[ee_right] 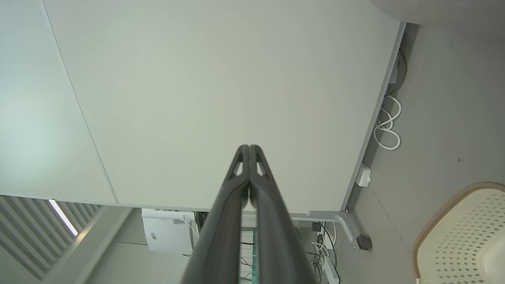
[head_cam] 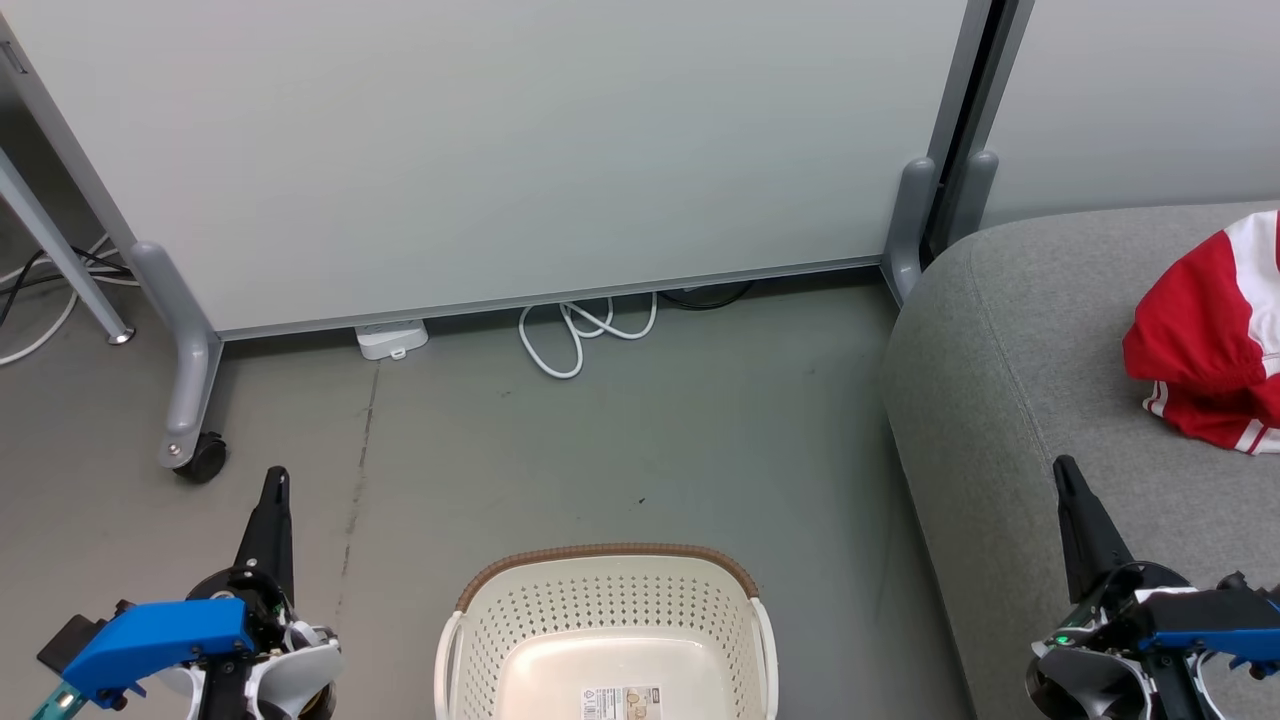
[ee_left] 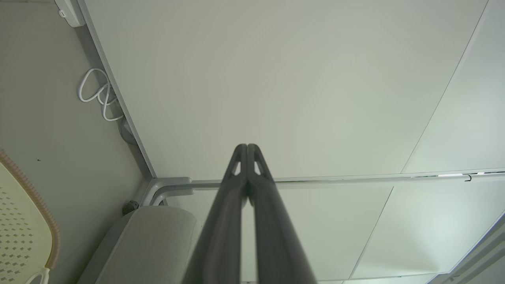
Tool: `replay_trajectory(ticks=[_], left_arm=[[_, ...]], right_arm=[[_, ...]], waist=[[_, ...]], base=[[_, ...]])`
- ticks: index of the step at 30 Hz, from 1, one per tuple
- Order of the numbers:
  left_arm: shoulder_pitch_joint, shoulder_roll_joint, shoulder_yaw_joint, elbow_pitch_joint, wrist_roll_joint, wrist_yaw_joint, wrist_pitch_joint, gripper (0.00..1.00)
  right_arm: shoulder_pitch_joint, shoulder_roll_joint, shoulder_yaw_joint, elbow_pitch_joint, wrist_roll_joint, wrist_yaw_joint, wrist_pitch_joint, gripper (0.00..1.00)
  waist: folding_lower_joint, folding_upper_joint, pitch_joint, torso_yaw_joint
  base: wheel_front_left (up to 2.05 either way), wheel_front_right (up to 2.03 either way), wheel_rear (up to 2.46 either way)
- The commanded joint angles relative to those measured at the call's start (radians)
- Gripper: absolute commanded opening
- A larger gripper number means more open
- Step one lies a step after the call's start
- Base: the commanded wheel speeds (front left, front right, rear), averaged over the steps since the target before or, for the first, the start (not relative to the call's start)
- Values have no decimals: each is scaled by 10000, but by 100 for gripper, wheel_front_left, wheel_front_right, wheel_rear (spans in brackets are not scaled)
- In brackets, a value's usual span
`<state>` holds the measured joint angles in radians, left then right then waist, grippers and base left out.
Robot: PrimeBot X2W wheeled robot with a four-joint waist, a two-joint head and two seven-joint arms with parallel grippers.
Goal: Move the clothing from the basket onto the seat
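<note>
Lying on one seat [head_cam: 1000, 400], one clothing heap [head_cam: 1200, 330]; one basket [head_cam: 600, 555] nearby.

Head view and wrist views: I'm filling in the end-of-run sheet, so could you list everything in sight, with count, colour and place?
clothing: one heap, red with white, on the seat at the right edge; number of garments unclear
basket: one, cream-white with brown rim, bottom centre on the floor
label: one, white, on the basket's bottom
seat: one, light grey, right of the basket
floor: grey, centre
partition panel: one, off-white, grey wheeled feet, behind the basket
cable coil: one, white, under the panel's edge
power strip: one, white, left of the coil
left gripper: dark fingers, shut, lower left
right gripper: dark fingers, shut, lower right, over the seat
</note>
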<state>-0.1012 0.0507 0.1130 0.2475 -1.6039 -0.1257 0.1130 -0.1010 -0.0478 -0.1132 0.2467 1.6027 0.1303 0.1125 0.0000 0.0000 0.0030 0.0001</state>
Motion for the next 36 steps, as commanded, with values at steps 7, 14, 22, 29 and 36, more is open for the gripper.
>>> replay_trajectory(ticks=[7, 14, 22, 29, 36], left_arm=[[-126, -8, 34, -49, -99, -92, 49, 0], [-126, -8, 34, -50, -100, -92, 49, 0], [-125, -9, 33, -49, -100, -92, 48, 0], [-125, -9, 32, -50, -101, -92, 47, 0], [-125, -9, 32, -50, -101, -91, 47, 0]], right_arm=[[-126, -44, -20, -32, 115, 7, 42, 0], [-126, -44, -20, -32, 115, 7, 40, 0], [-126, -44, -20, -33, 115, 7, 40, 0], [-126, -44, -19, -33, 116, 7, 39, 0], [-126, -44, -19, -31, 116, 7, 39, 0]], waist=[[0, 0, 1, -1], [0, 0, 1, -1], [0, 0, 1, -1], [0, 0, 1, -1], [0, 0, 1, -1]], base=[[0, 0, 0], [0, 0, 0], [0, 0, 0], [0, 0, 0], [0, 0, 0]])
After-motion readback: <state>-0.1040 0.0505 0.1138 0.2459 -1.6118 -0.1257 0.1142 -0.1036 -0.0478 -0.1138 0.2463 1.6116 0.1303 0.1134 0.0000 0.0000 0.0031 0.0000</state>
